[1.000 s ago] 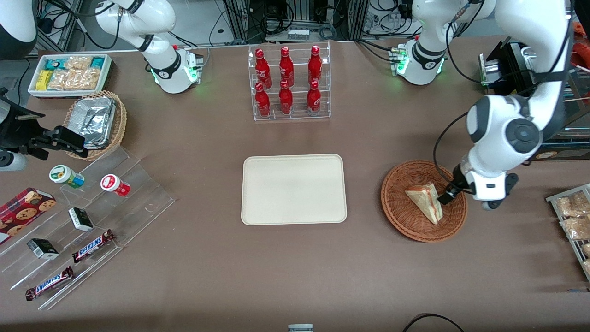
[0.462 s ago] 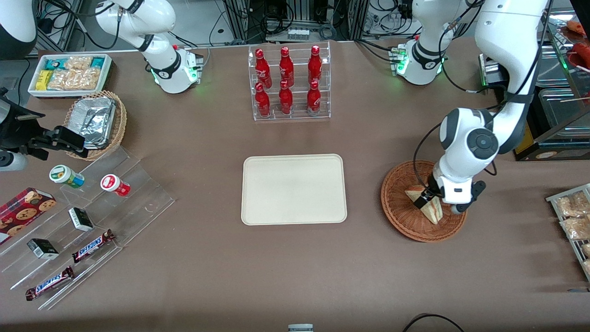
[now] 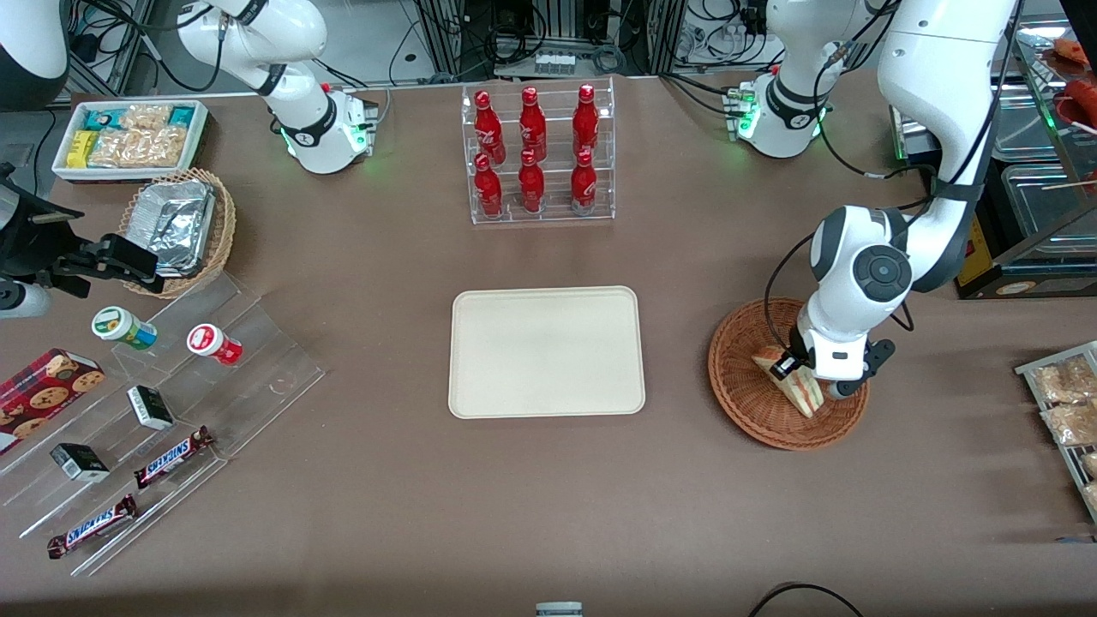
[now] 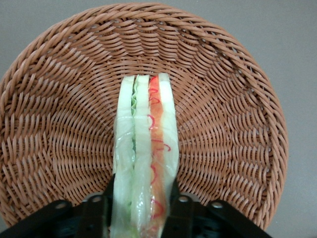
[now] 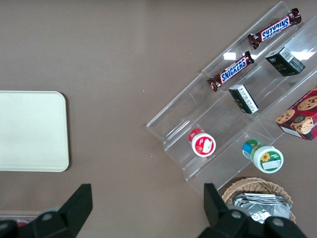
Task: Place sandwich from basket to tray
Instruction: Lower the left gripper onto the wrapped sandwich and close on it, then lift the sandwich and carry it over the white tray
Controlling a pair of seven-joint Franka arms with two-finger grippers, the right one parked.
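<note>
The sandwich (image 3: 806,397), a pale wedge with red-orange and green stripes, lies in the reddish-brown wicker basket (image 3: 747,401) toward the working arm's end of the table. My left gripper (image 3: 794,369) is down in the basket over the sandwich. In the left wrist view the sandwich (image 4: 145,148) stands on edge between the two black fingers (image 4: 98,214), which press against both its sides, with the gripper (image 4: 140,214) shut on it. The basket weave (image 4: 228,124) fills that view. The cream tray (image 3: 546,300) lies flat and bare at the table's middle; it also shows in the right wrist view (image 5: 29,130).
A clear rack of red bottles (image 3: 536,154) stands farther from the front camera than the tray. A wire rack of snack bags (image 3: 1067,403) sits beside the basket at the table's edge. Stepped clear shelves with candy bars (image 3: 171,458), a tan basket of foil containers (image 3: 176,227) and a white snack bin (image 3: 128,137) lie toward the parked arm's end.
My left arm came down over the basket; the gripper, earlier at the sandwich's edge, now has its fingers on both sides of the sandwich. The sandwich has stayed in the basket.
</note>
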